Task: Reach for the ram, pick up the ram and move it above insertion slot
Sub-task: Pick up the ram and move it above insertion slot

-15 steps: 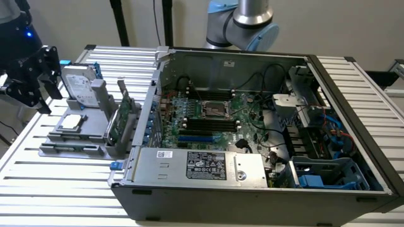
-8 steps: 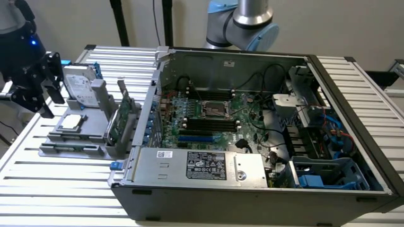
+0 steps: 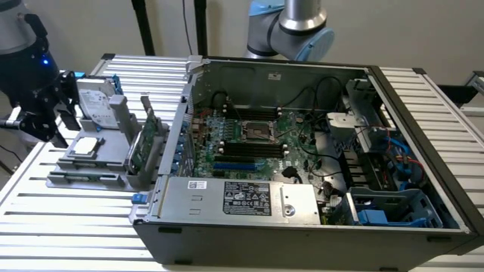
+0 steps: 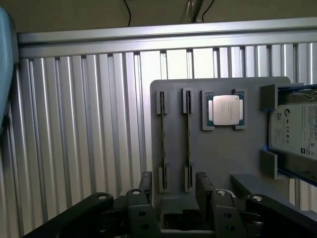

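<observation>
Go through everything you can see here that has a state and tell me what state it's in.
End effector, open, hovering over the holder, holding nothing.
Ram, standing on edge in a holder slot, ungripped.
Processor, lying flat in its holder recess.
Hard drive, standing in the holder's bracket.
Computer case, side open, motherboard exposed.
Memory slots on the motherboard, apparently empty.

Holder point(image 3: 83, 173) sits just beside PC case wall point(image 3: 180, 130) on ext view's right, tight gap. HDD point(image 3: 97, 102) stands tall at far end, upright green cards point(image 3: 144, 141) along wall side. Free air above. Bare table slats point(image 4: 74, 129) on the other side, by gripper point(image 4: 174, 182).
</observation>
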Available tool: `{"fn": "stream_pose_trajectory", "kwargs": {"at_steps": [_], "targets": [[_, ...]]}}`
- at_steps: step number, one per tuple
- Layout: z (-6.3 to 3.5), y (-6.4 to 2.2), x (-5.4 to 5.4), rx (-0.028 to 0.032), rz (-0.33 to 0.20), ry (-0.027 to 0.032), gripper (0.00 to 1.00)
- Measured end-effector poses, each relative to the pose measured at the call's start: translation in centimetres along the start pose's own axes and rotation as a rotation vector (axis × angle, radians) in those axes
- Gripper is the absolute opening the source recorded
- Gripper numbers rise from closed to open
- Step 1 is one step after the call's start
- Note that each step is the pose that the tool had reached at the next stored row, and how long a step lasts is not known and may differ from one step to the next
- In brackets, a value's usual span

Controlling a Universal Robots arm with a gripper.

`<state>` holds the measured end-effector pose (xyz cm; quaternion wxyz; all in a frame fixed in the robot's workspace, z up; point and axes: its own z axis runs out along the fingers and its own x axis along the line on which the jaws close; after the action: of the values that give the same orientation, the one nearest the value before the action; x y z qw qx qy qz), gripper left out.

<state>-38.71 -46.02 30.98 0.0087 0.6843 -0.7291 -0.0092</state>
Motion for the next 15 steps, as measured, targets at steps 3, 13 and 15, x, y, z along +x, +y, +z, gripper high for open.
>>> {"fn": "stream_pose_trajectory", "kwargs": {"at_steps": [3,13,15], "targets": [[0.54,0.02,0.1,0.0000,-0.002,0.0000,0.48],[2.37,0.40,0.4,-0.0005,-0.060,-0.0059,0.48],[2.73,0.43,0.4,-0.0006,-0.063,-0.0058,0.48]]}}
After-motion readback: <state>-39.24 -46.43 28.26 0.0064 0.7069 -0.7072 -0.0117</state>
